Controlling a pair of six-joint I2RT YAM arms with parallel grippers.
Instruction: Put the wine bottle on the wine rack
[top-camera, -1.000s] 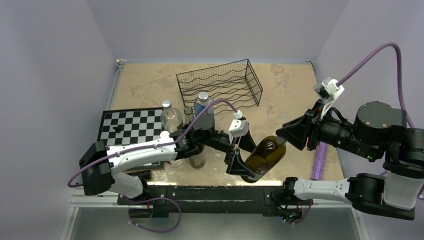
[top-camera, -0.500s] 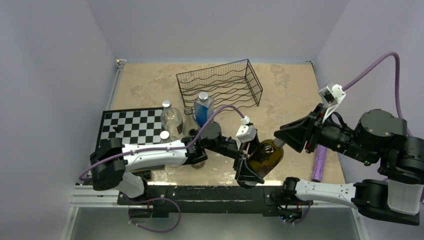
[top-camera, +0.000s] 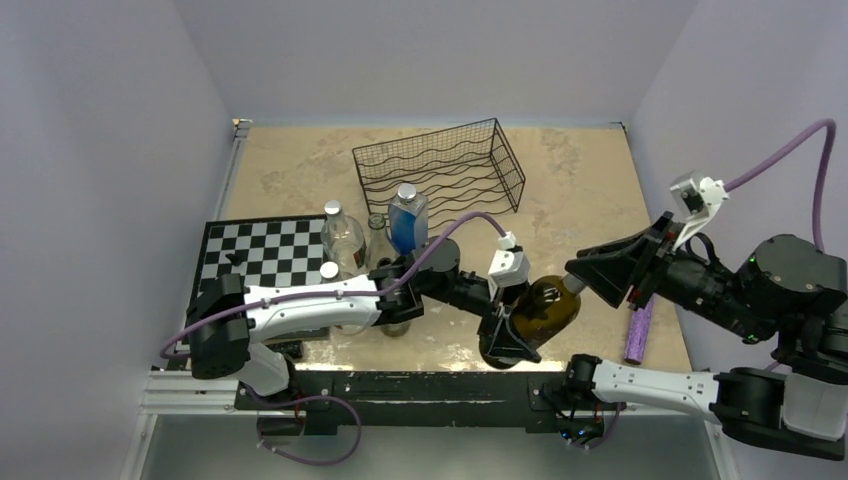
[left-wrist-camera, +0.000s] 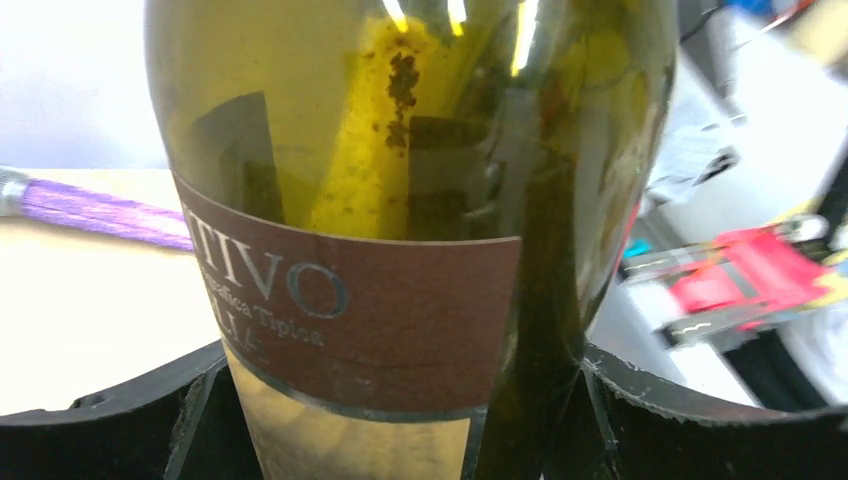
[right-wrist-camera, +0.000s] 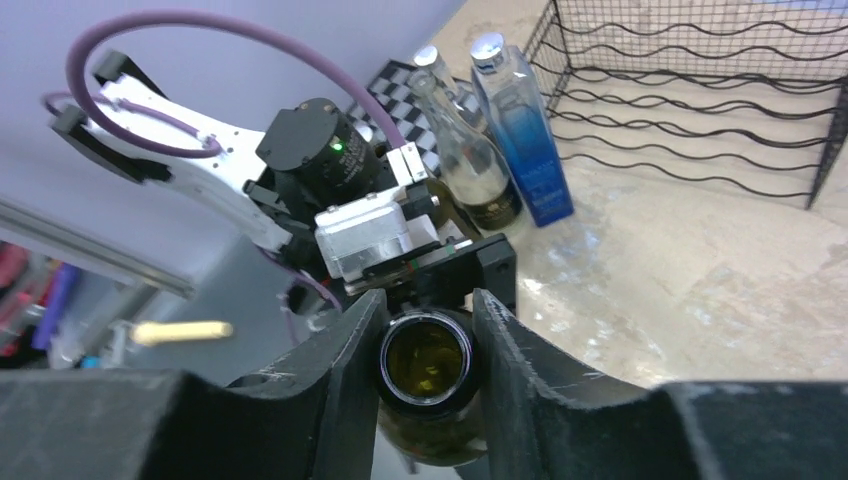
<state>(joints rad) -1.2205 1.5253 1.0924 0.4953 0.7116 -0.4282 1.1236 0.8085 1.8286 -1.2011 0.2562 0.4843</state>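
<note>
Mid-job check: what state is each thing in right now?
Green glass wine bottle: off the table, tilted, mouth open.
Right gripper: opening around its neck.
Left gripper: around its body; grip unclear.
Black wire wine rack: upright, empty.
Blue square bottle: upright, capped.
Clear bottles beside it: upright.

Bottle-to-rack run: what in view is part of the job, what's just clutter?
Job:
wine bottle
wine rack
right gripper, opening around the bottle's neck
left gripper, around its body

Lying about:
chessboard
blue bottle
clear bottles
purple stick
</note>
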